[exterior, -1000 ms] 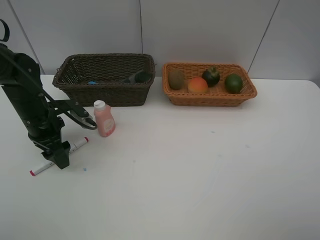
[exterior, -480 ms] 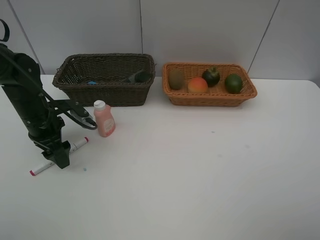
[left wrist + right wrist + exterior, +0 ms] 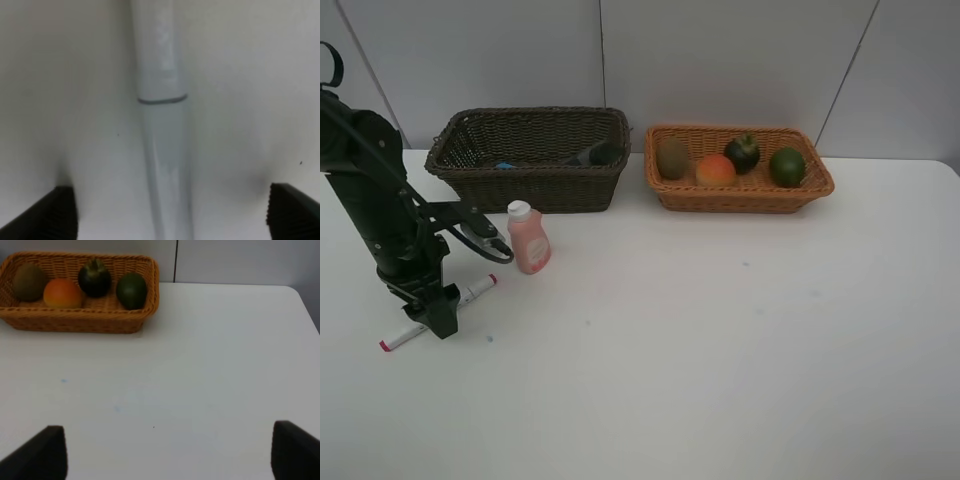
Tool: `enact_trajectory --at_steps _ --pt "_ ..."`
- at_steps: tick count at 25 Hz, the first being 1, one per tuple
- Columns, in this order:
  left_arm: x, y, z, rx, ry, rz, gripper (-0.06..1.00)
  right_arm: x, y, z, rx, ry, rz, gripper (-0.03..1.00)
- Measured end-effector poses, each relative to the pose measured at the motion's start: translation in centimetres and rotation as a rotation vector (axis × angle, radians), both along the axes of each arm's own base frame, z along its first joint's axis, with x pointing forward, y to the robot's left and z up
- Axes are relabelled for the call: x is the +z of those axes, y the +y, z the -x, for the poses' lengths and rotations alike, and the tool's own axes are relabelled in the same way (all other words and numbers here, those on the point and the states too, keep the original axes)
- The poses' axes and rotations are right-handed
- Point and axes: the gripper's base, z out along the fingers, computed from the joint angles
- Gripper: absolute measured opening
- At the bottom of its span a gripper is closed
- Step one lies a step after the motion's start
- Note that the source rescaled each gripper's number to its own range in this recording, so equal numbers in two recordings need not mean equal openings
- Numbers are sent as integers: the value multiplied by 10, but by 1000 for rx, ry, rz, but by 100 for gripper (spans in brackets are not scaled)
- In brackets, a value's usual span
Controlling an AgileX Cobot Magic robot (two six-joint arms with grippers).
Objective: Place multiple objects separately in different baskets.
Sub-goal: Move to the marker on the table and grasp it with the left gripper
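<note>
Our left claw [image 3: 440, 314] sits over the marker [image 3: 478, 290], which lies on the table [image 3: 720, 350]. The jaws are spread wide either side, gripping nothing. Next we must close squarely. The pink bottle [image 3: 529, 238] stands near, before the brown basket [image 3: 530, 182]. Our right claw [image 3: 172, 452] hangs open, empty.
</note>
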Motion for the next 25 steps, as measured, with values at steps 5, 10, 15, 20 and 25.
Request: enact_trajectory --at_steps 5,10,15,20,25 --pt "0 -1 0 -3 -1 0 100 0 0 0 0 0 0 99" --pt "0 -1 0 -3 -3 0 100 0 0 0 0 0 0 99" --pt "-1 -1 -2 -2 -22 3 80 0 0 0 0 0 0 99" --pt "-3 -1 0 -6 -2 0 2 0 0 0 0 0 0 99" --pt "-3 -1 0 -5 1 -1 4 0 0 0 0 0 0 99"
